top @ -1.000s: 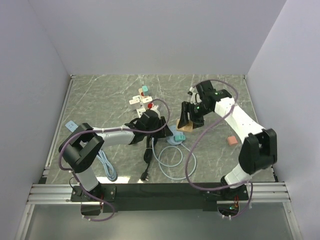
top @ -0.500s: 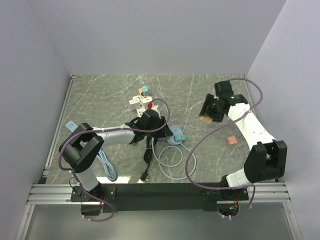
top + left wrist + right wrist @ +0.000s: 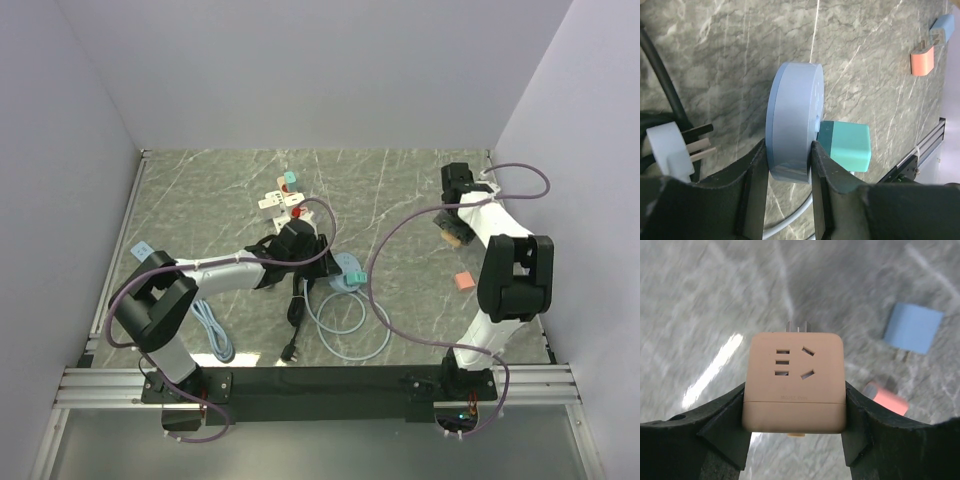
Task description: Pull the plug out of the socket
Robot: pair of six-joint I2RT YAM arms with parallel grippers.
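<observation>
**Tan plug clear of the socket, in the right gripper**

Landmark – blue round socket [image 3: 795, 115], held at a slant over the marble table [image 3: 730, 45], near mid-table in the overhead view.

- Left gripper [image 3: 787, 165]: fingers pressed onto the socket's two flat faces, pinching it by the rim end. A teal plug [image 3: 845, 145] sits tight against one face, on the side away from the arm's base. A white plug [image 3: 670, 150] with bare pins lies just beside the socket on its other side.
- Right gripper [image 3: 794, 410]: fingers closed on the two side walls of the tan plug cube [image 3: 794, 375]. Its outlet face looks toward the wrist camera.
- The cube's prongs [image 3: 799, 327] are bare and stick out ahead, past the fingertips. Its long axis therefore runs along the gripper's reach.
- Position: overhead, the tan cube is well to the right of the socket and further back, near the table's right edge. Nothing joins the two.
- A blue block [image 3: 913, 327] and a pink piece [image 3: 885, 396] lie below the cube. The floor of that view is smeared, so I cannot tell how high the cube hangs.

Judgement – the tan cube is separated. What is left is to lower it prongs-first or flat and let go. If the teal plug also counts, the right arm is the free-side arm but far off.
</observation>
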